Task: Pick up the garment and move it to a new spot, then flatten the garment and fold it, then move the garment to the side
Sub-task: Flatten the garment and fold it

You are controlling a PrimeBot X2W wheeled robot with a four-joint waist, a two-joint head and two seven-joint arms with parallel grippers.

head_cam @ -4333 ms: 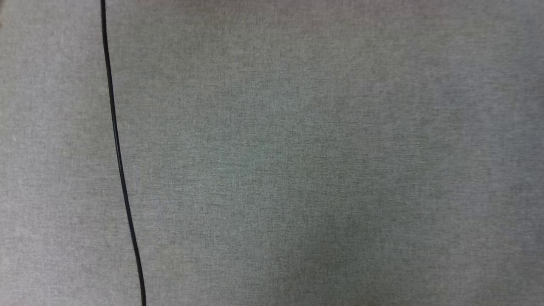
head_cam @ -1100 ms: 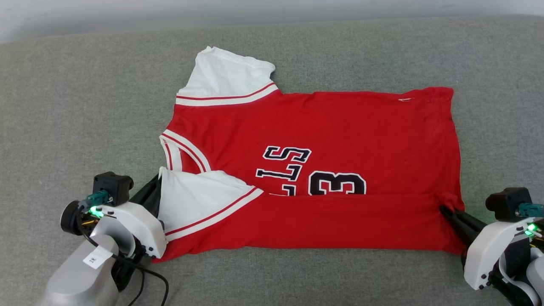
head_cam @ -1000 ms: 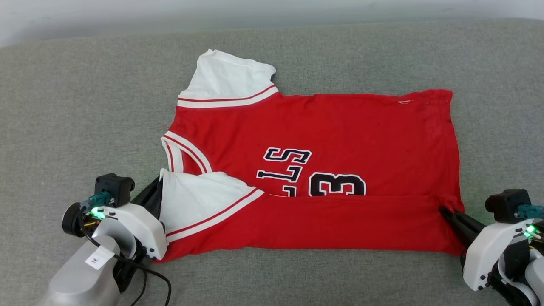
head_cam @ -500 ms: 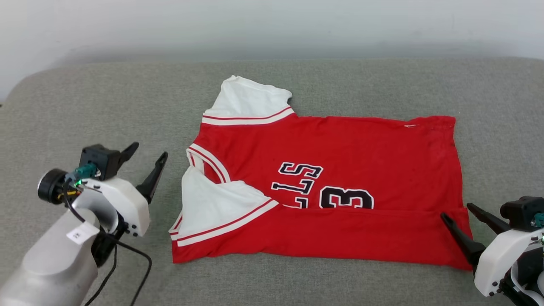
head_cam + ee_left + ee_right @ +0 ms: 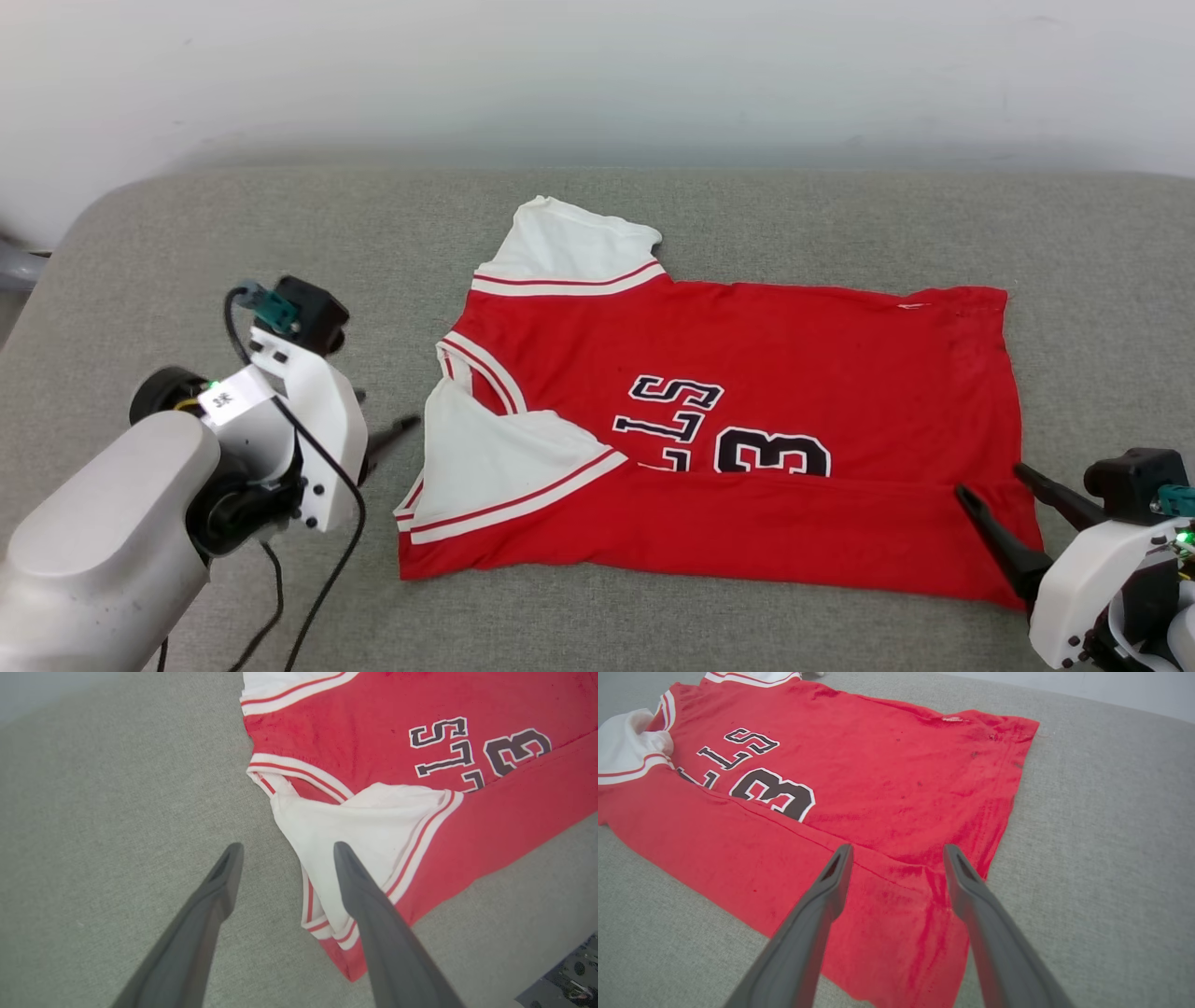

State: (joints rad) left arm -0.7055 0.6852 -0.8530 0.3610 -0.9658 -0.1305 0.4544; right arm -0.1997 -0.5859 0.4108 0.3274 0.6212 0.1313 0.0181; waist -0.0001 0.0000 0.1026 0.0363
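- A grey woven fabric surface (image 5: 233, 224) spread across the whole foreground, its far left corner rounded.
- A plain pale wall (image 5: 597, 75) stood behind the surface's far edge.
- A small grey object (image 5: 14, 266), cut off by the frame, sat beside that rounded corner; what it was could not be told.
- In the left wrist view, a dark speckled patch (image 5: 567, 975) lay beyond the surface's edge.

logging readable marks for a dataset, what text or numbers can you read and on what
"3": black number on the chest of the garment.
"LS": black letters beside it, more hidden by the fold.
White sticker on the left arm: too small to read.
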